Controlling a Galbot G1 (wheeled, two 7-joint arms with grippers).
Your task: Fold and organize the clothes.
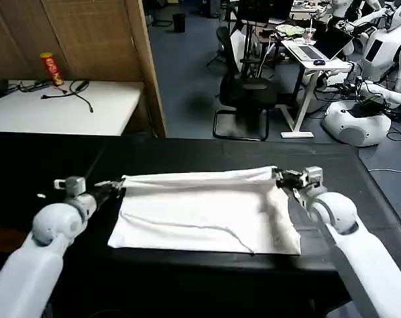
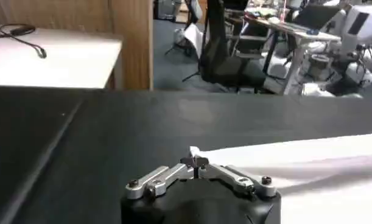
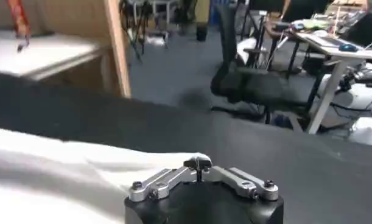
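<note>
T-shirt point(image 1: 203, 212) lay on the black table point(image 1: 48, 159) with its far edge held up, long axis running left to right. Left gripper point(image 1: 113, 186) pinched its far left corner; right gripper point(image 1: 284, 177) pinched the far right corner. Fabric extended from both toward the robot, each arm equally near its corner.

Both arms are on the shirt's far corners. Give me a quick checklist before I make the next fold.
1. Left gripper shut on the T-shirt corner: ok.
2. Right gripper shut on the opposite corner: ok.
3. Far edge taut between the jaws: ok.
4. Shirt fully over the black table: ok.
5. Cloth flat: not ok, creased on the robot's right.
6. Print side up or down: cannot tell.
</note>
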